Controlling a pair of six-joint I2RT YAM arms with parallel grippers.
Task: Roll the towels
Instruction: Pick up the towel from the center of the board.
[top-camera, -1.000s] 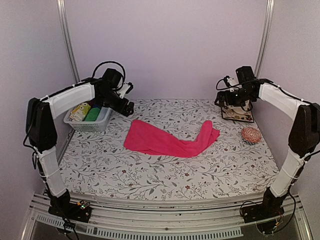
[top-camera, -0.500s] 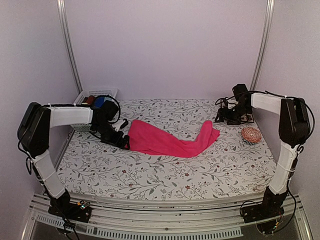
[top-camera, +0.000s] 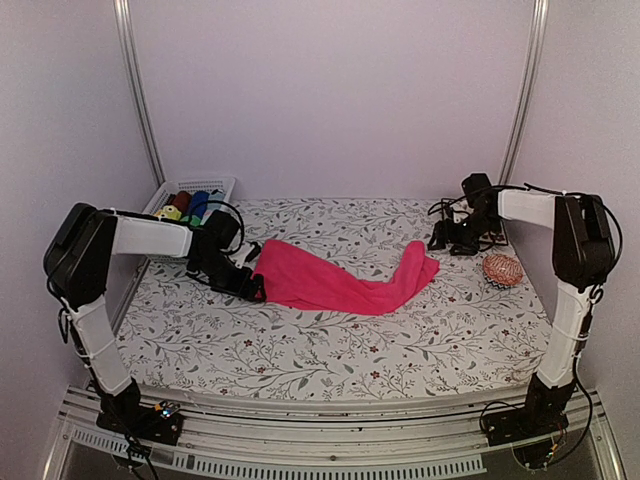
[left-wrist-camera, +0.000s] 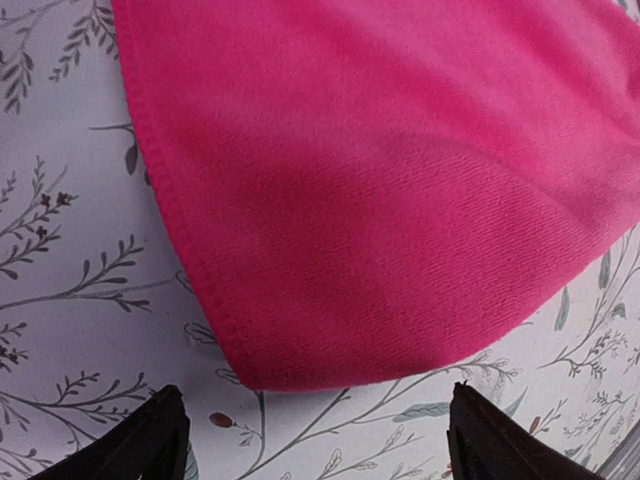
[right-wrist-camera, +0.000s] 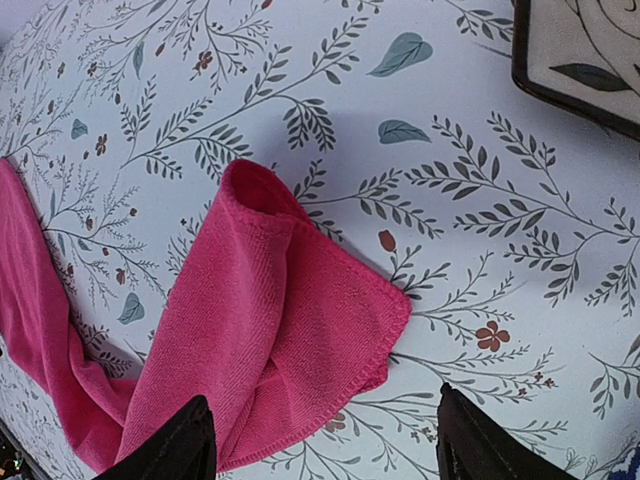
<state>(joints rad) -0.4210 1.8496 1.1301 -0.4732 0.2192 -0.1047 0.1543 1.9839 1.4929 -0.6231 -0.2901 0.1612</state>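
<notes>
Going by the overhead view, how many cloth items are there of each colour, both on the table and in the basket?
Hot pink towel, spread on the table: 1
Lime-yellow cloth, in the basket: 1
Dark red roll, in the basket: 1
Blue roll, in the basket: 1
Green roll, in the basket, partly hidden: 1
Total: 5

Pink towel (left-wrist-camera: 380, 190) corner between claw (left-wrist-camera: 315, 440) fingertips

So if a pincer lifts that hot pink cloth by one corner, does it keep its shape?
Probably not: the hot pink cloth lies limp and twisted, one end folded over itself, so it should droop. It looks thin with a stitched hem, so likely light. Pushed, its fuzzy weave would probably bunch on the flowery table cover rather than slide.
</notes>
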